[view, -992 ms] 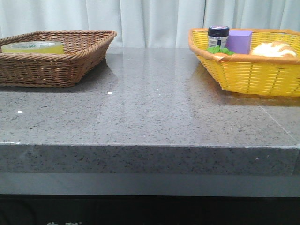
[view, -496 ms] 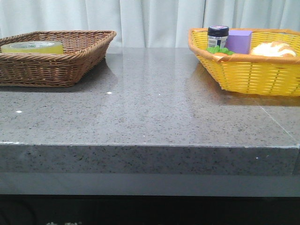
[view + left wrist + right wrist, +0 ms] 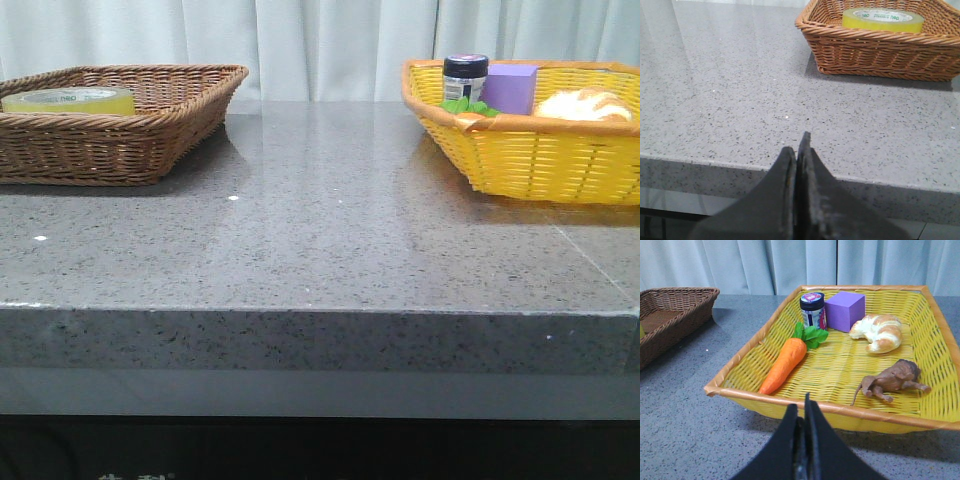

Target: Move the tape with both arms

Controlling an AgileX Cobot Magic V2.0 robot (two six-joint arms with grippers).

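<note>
Nothing has shifted across the last second: the front view shows the same grey desk [image 3: 320,250] with no arm over it, so the transfer has not started. The tape [image 3: 883,20] lies flat inside the brown wicker basket [image 3: 875,50], well ahead of the left gripper [image 3: 799,150], whose fingers are pressed together with nothing between them. The right gripper [image 3: 805,412] is likewise closed and empty, its fingers hanging just short of the near rim of the yellow basket [image 3: 935,345], which holds a carrot [image 3: 785,360], a dark-lidded jar [image 3: 813,310], a purple block [image 3: 844,311], a croissant [image 3: 877,332] and a brown toy animal [image 3: 892,380] (none of these belongs to the task). Judging from this, the first step is still to come: the left fingers must part and reach forward over the wicker rim to the roll.
</note>
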